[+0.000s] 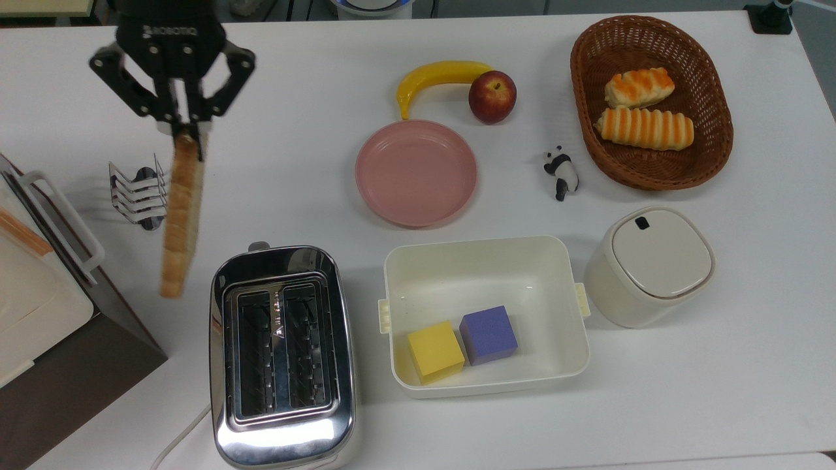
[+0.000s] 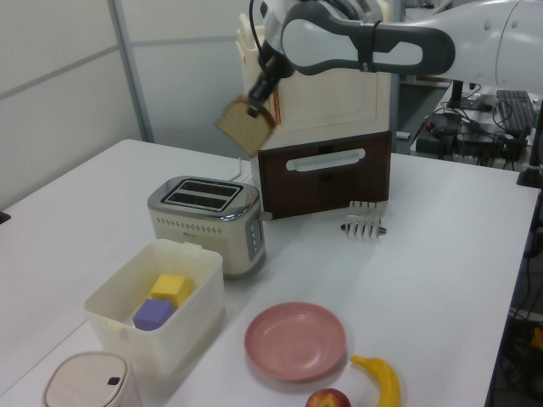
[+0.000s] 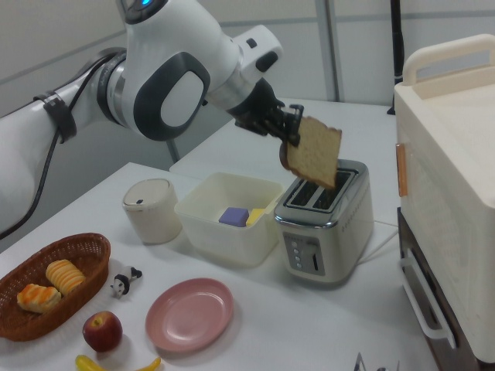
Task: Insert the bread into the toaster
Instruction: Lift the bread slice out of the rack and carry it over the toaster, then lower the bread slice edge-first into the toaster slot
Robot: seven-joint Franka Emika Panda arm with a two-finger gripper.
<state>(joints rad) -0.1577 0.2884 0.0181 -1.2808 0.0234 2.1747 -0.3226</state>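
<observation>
My gripper [image 1: 183, 134] [image 2: 253, 105] [image 3: 292, 140] is shut on the bread [image 1: 180, 218] [image 2: 245, 127] [image 3: 312, 152], a brown slice with a darker crust that hangs in the air from one edge. In the top view the slice shows edge-on, just left of the toaster's far end. The chrome two-slot toaster [image 1: 282, 356] [image 2: 204, 221] [image 3: 325, 218] stands on the white table with both dark slots empty. In the left view the bread is well above the toaster and slightly to its right.
A wire toast rack [image 1: 138, 193] stands left of the bread in the top view. A brown-and-cream cabinet [image 1: 39, 307] is at the top view's left. A cream tub [image 1: 484, 314] holding yellow and purple cubes sits beside the toaster, with a pink plate [image 1: 416, 172], banana, apple, lidded canister [image 1: 649, 265] and basket [image 1: 650, 101] beyond.
</observation>
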